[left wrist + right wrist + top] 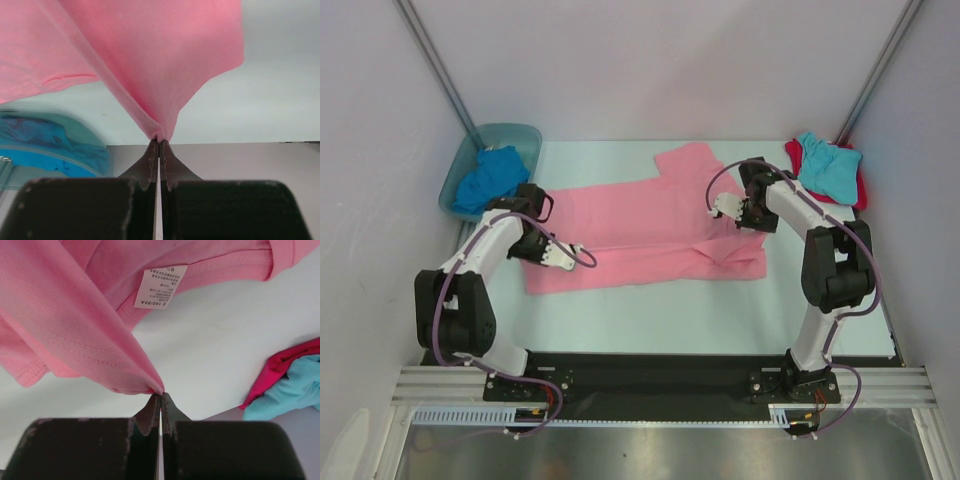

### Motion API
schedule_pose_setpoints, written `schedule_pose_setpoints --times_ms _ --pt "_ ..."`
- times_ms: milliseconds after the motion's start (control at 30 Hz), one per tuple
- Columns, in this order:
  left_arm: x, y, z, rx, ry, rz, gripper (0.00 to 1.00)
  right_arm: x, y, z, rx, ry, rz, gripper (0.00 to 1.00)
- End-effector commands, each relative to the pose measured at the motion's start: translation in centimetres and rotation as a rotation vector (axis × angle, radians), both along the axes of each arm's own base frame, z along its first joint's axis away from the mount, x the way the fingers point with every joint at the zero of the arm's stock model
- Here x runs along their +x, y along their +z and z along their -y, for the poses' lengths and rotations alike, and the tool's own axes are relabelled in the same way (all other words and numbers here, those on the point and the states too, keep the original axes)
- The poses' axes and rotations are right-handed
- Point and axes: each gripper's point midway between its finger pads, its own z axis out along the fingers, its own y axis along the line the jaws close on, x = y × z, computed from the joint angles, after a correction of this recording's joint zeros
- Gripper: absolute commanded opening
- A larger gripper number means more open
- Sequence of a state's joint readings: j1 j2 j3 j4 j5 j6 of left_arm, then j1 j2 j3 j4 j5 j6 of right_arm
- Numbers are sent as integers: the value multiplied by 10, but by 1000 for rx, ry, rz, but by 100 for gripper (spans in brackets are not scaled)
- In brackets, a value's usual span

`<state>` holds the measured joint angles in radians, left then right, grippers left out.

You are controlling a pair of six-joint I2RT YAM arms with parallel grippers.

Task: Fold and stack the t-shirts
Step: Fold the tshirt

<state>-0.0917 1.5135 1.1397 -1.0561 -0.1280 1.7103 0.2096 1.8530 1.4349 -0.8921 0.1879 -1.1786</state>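
Observation:
The pink t-shirt [640,230] lies spread across the middle of the table, folded along its length. My left gripper [524,246] is shut on the shirt's left end; in the left wrist view it [159,142] pinches a gathered point of pink cloth [150,60]. My right gripper [770,220] is shut on the right end; in the right wrist view it [161,396] pinches a hemmed edge of pink cloth [75,330] near the white label [160,287]. The royal blue t-shirt [488,178] lies crumpled in the tub. The turquoise t-shirt [828,165] lies on the red t-shirt [861,192] at the back right.
The blue-green tub [525,132] stands at the back left corner, close to my left arm, and shows in the left wrist view [50,160]. The turquoise [295,385] and red [280,370] shirts show at the right of the right wrist view. Walls enclose three sides.

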Motion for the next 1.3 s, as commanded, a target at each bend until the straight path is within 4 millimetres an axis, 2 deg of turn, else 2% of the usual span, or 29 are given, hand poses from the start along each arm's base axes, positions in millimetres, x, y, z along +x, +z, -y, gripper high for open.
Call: schedule_pose_setpoints --times_ms 0,233,600,1267 --pt "1 -6 0 -4 -20 -22 0 18 11 1 -21 -20 65 0" --pt "18 -20 8 -29 -17 -30 0 21 11 0 -16 -25 72 0" --pt "45 -29 13 -48 -7 -1 0 26 10 -1 -15 -47 80 0" --pt "51 -44 8 -15 5 -33 1 37 7 -5 -11 -64 88 0"
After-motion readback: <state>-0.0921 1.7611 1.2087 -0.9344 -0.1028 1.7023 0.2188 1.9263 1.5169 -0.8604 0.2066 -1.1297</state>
